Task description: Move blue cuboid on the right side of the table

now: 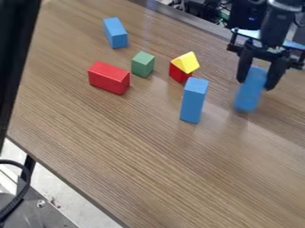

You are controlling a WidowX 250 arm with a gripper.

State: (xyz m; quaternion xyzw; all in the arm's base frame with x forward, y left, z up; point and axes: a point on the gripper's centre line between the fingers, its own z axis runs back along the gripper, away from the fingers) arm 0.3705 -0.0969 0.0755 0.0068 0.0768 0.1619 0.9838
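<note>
The black gripper (257,78) is at the upper right of the camera view, its fingers closed around the upper part of a blue cuboid (249,94). That cuboid hangs lengthwise, slightly tilted and blurred; whether its lower end touches the table (149,164) I cannot tell. To the left of it a second blue cuboid (192,105) stands upright near the middle. A third blue cuboid (115,34) lies at the upper left.
A red cuboid (108,78) and a green cube (143,64) sit left of the middle. A yellow triangular block (187,62) rests on a red block (178,74), just behind the upright blue cuboid. The table's front edge runs diagonally across the lower left.
</note>
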